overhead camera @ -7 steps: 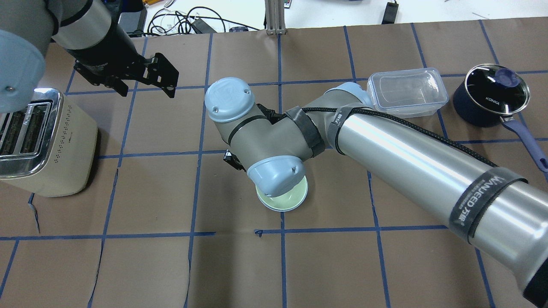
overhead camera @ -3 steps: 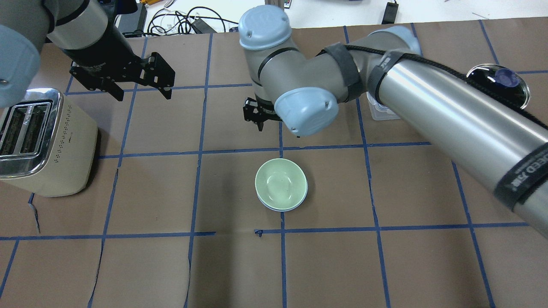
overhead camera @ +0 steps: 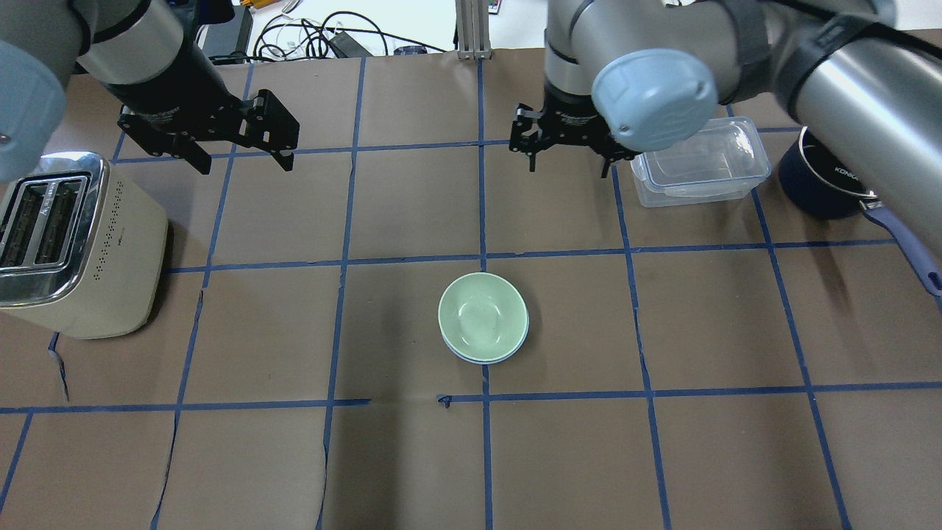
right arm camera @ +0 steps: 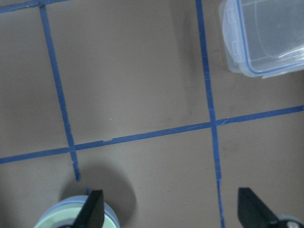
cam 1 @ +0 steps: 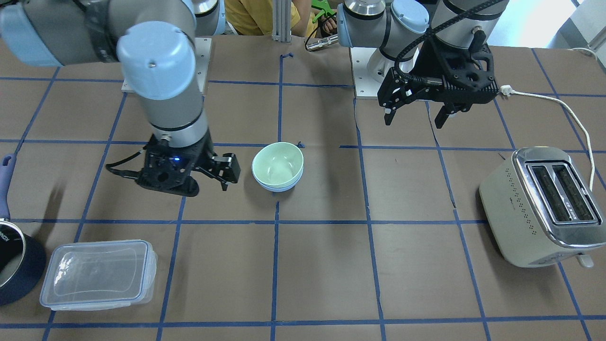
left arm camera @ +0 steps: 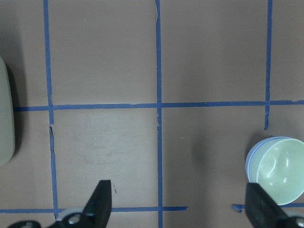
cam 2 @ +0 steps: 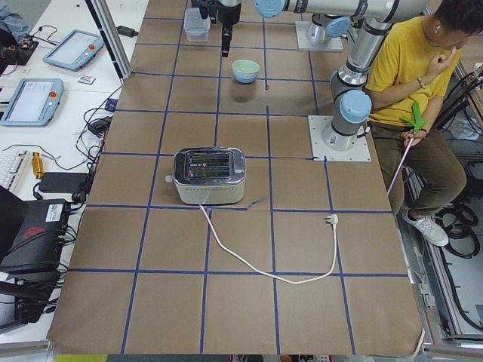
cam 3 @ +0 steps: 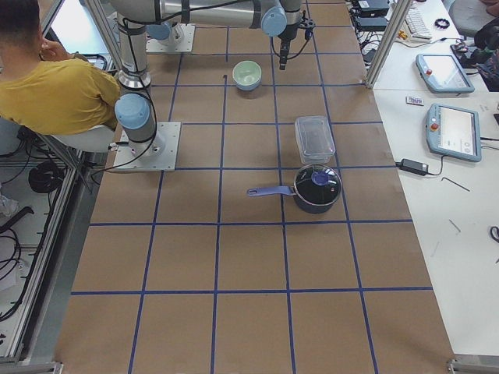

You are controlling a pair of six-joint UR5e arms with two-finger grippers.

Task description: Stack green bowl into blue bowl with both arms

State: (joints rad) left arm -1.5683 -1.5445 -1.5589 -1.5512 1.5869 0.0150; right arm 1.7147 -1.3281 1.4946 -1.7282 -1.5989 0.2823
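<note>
The green bowl (overhead camera: 482, 313) sits nested inside the blue bowl (overhead camera: 491, 361) at the table's middle; only the blue rim shows beneath it. The pair also shows in the front view, green bowl (cam 1: 277, 165) over blue bowl (cam 1: 277, 187). My left gripper (overhead camera: 244, 163) is open and empty, hovering at the far left beyond the toaster. My right gripper (overhead camera: 568, 168) is open and empty, hovering beyond the bowls beside the clear container. The left wrist view shows the green bowl (left arm camera: 278, 171) at its lower right. The right wrist view shows the bowls' edge at its lower left.
A cream toaster (overhead camera: 73, 243) stands at the left edge, its cord (cam 2: 264, 264) trailing on the table. A clear plastic container (overhead camera: 699, 162) and a dark navy lidded pot (overhead camera: 824, 188) stand at the far right. A person in yellow (cam 2: 411, 68) sits behind the robot.
My right arm has lifted off the bowls and swung away to the far right, uncovering the green bowl in the blue bowl. The left gripper has barely moved.
</note>
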